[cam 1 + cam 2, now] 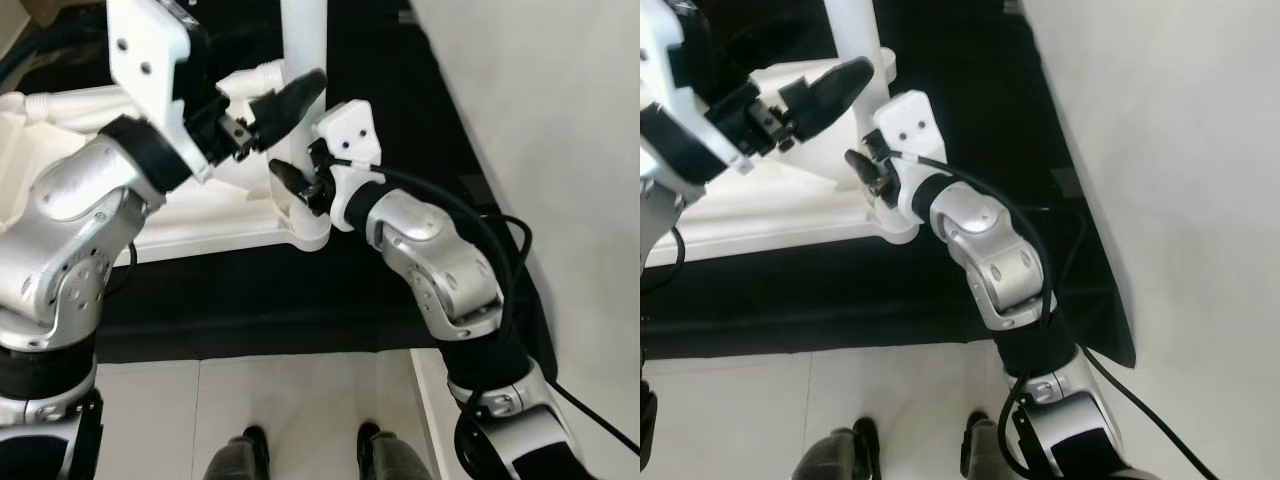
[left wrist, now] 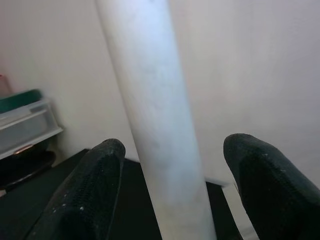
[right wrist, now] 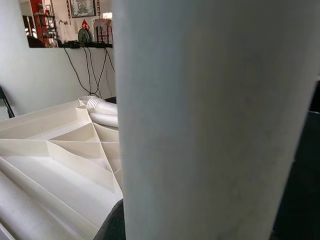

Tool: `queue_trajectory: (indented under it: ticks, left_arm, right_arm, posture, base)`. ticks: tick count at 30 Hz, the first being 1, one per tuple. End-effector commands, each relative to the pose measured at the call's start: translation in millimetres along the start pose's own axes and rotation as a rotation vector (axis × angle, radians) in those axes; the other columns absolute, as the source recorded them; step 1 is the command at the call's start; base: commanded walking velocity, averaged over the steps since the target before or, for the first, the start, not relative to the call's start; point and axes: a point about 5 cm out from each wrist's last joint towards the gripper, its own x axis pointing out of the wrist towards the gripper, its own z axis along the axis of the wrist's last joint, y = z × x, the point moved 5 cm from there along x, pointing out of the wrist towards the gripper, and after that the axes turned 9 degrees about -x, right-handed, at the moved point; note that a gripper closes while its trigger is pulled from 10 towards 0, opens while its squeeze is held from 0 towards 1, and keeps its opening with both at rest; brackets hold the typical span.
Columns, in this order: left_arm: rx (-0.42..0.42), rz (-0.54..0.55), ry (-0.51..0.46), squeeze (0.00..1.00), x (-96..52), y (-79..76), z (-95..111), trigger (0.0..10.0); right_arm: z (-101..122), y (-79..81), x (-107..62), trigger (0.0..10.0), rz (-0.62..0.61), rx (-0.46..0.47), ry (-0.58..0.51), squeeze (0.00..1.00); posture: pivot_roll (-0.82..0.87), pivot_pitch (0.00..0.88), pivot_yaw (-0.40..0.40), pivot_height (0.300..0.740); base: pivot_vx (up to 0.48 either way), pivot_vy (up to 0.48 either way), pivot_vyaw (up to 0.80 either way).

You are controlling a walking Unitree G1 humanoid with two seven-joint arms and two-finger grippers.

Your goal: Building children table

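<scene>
Left eye view: a white table top [image 1: 200, 215] lies upside down on a black mat [image 1: 300, 290]; a white table leg [image 1: 303, 40] stands upright at its near right corner.
Left gripper [image 1: 262, 122]: raised beside the leg, fingers spread, the leg not pinched.
Right gripper [image 1: 300, 188]: low at that same corner, at the foot of the leg; I cannot tell whether its fingers are spread or closed.
Right eye view: same scene; pale floor [image 1: 890, 400] runs below the mat's near edge.
Left wrist view: the leg rises between the two black fingertips [image 2: 95, 190], a gap on each side.
Right wrist view: the leg is very close; ribbed underside of the table top beside it, a white wall [image 3: 50, 75] behind.
</scene>
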Motion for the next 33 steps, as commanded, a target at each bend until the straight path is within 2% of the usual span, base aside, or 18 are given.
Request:
queue_trajectory:
  ticks: [1,3,9,10,11,20,23,26,27,28,30,33]
  left_arm:
    - [-0.001,0.016,0.006,0.00,11.6,9.2,-4,10.0]
    - [0.003,0.044,0.005,0.00,22.7,18.0,-5,10.0]
    - [-0.002,0.054,0.010,0.00,27.9,21.8,-6,10.0]
    - [-0.011,0.053,0.021,0.00,31.3,23.5,-9,2.5]
    - [-0.030,0.043,0.028,0.00,33.8,23.4,-12,0.0]
    - [-0.074,0.005,0.015,0.00,41.3,19.7,-14,0.0]
    - [-0.132,-0.033,-0.007,0.00,44.8,13.8,-12,0.0]
    - [-0.149,-0.052,-0.011,0.00,45.1,10.5,-12,0.0]
    - [-0.161,-0.064,-0.012,0.00,45.0,7.8,-12,0.0]
    - [-0.172,-0.074,-0.012,0.00,44.9,5.1,-13,0.0]
    - [-0.180,-0.086,-0.011,0.00,44.9,1.9,-15,0.0]
    - [-0.181,-0.089,-0.010,0.00,44.8,1.2,-15,0.0]
  right_arm:
    - [-59,12.8,-0.4,10.0,0.028,0.042,0.229,0.00]
    - [-58,14.3,-0.1,10.0,0.034,0.046,0.229,0.00]
    - [-58,14.8,0.1,10.0,0.038,0.049,0.229,0.00]
    - [-59,14.9,0.3,10.0,0.038,0.052,0.230,0.00]
    - [-59,14.7,0.2,10.0,0.037,0.056,0.231,0.00]
    - [-61,12.3,-1.6,10.0,0.022,0.064,0.238,0.00]
    - [-62,8.7,-3.1,10.0,0.015,0.071,0.238,0.00]
    - [-60,6.3,-2.8,10.0,0.017,0.077,0.227,0.00]
    - [-57,5.3,-2.1,10.0,0.040,0.084,0.209,0.81]
    - [-54,-1.8,-0.9,10.0,0.047,0.100,0.192,1.00]
    - [-47,-15.5,2.5,10.0,0.059,0.107,0.155,1.00]
    - [-44,-19.7,3.6,10.0,0.061,0.108,0.143,1.00]
  posture:
    - [0.03,0.296,0.011,0.740]
    - [0.02,0.294,0.014,0.740]
    - [0.02,0.294,0.018,0.740]
    - [0.02,0.293,0.023,0.740]
    - [0.02,0.293,0.024,0.740]
    - [0.01,0.290,0.028,0.740]
    - [0.02,0.287,0.028,0.740]
    - [0.01,0.287,0.029,0.740]
    - [0.01,0.287,0.029,0.740]
    - [0.02,0.286,0.027,0.740]
    - [0.02,0.286,0.027,0.740]
    - [0.02,0.286,0.027,0.740]
  base:
    - [0.000,0.000,0.00]
    - [0.000,0.000,0.00]
    - [0.000,0.000,0.00]
    - [0.000,0.000,0.00]
    - [0.000,0.000,0.00]
    - [0.000,0.000,0.00]
    - [0.000,0.000,0.00]
    - [0.000,0.000,0.00]
    - [0.000,0.000,0.00]
    - [0.000,0.000,0.00]
    - [0.000,0.000,0.00]
    - [0.000,0.000,0.00]
